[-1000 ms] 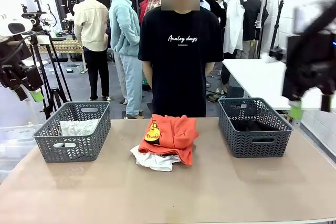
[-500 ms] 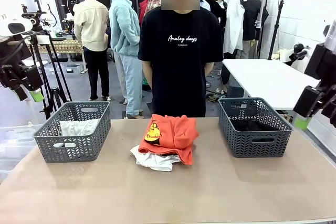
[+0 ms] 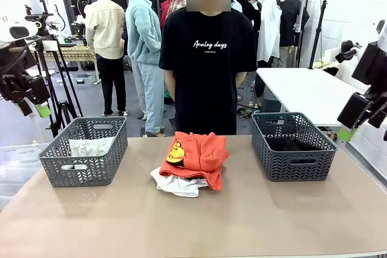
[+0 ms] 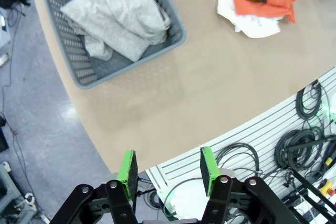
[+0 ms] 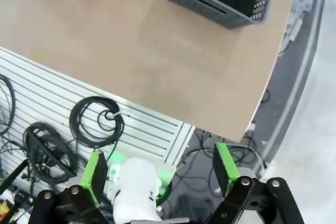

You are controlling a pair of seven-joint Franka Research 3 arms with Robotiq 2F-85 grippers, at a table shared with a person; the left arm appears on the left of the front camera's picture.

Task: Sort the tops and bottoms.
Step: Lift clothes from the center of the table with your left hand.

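Currently, left gripper (image 4: pixel 168 167): mine, jaws apart, nothing between them, high off the counter's (image 3: pixel 199 222) left edge.
Right gripper (image 5: pixel 157 169): also mine, jaws wide, empty, high beyond the right edge.
Orange top (image 3: pixel 199 154): mid-counter, lying on the white top (image 3: pixel 176 184).
Light grey top (image 3: pixel 89 147): inside the left basket (image 3: pixel 57 173).
Right basket (image 3: pixel 302 168): holds dark fabric (image 3: pixel 291 144).
Person (image 3: pixel 208 77): stands at the far side, behind the pile.
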